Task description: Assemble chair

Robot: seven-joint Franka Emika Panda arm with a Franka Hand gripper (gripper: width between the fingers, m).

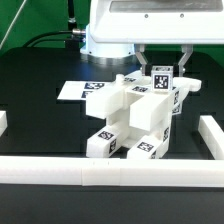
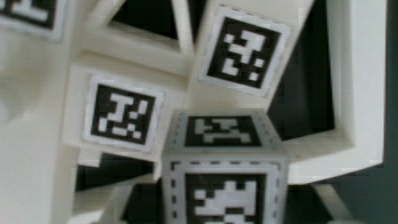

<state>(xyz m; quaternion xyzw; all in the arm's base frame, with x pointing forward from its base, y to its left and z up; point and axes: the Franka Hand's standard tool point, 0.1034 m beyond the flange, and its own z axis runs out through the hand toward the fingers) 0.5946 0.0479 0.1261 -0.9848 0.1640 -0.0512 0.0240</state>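
The partly built white chair (image 1: pixel 135 115) stands mid-table, made of chunky tagged blocks and a slab. My gripper (image 1: pixel 163 68) hangs over its far right part, with a finger on each side of a tagged white post (image 1: pixel 162 79) at the chair's top, and looks shut on it. In the wrist view the post (image 2: pixel 224 185) fills the lower middle between the jaws, showing tags on two faces. Behind it are more tagged chair parts (image 2: pixel 125 112) and another tagged piece (image 2: pixel 246 48). The fingertips themselves are hidden in dark blur.
The marker board (image 1: pixel 78 91) lies flat behind the chair toward the exterior view's left. Long white border rails run along the front (image 1: pixel 110 172), the right (image 1: pixel 212 133) and the left edge (image 1: pixel 3 122). The robot base (image 1: pixel 110 42) stands at the back.
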